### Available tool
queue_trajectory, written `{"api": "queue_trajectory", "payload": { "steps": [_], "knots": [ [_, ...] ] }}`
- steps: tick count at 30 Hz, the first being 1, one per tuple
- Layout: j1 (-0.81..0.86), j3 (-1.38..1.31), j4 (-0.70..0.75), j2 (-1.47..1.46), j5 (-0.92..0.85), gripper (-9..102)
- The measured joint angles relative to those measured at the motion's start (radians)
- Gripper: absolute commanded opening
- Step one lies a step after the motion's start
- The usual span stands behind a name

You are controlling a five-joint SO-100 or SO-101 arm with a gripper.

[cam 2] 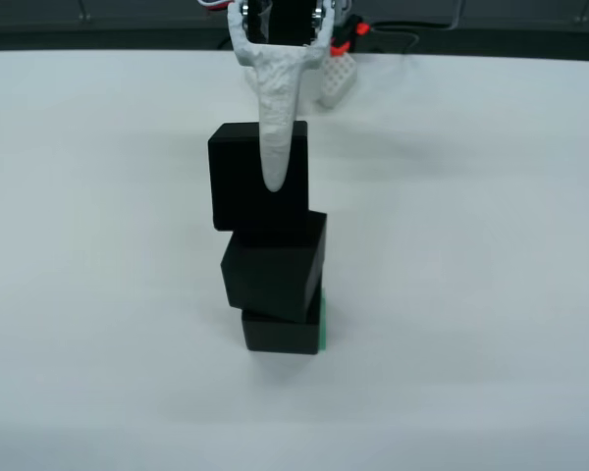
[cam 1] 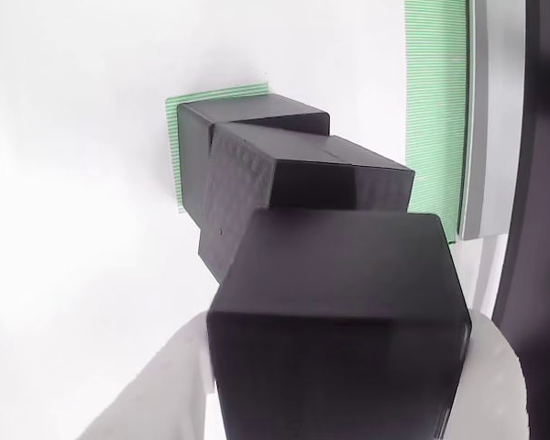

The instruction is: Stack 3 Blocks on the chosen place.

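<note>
Jaws [cam 2: 275, 147] grip top block [cam 2: 258, 177] above two stacked blocks [cam 2: 275, 294].

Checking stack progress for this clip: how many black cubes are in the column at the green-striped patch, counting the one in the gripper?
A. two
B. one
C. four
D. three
D: the front view shows a bottom cube on the green-striped patch, a skewed middle cube, and a top cube shut in the gripper.
</note>
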Motion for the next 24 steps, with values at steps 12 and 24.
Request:
{"api": "queue_trajectory", "payload": {
  "steps": [12, 24],
  "knots": [
    [0.002, -0.04, -0.002, -0.049, 0.006, 20],
    [-0.035, -0.04, 0.0, 0.034, 0.006, 20]
  ]
}}
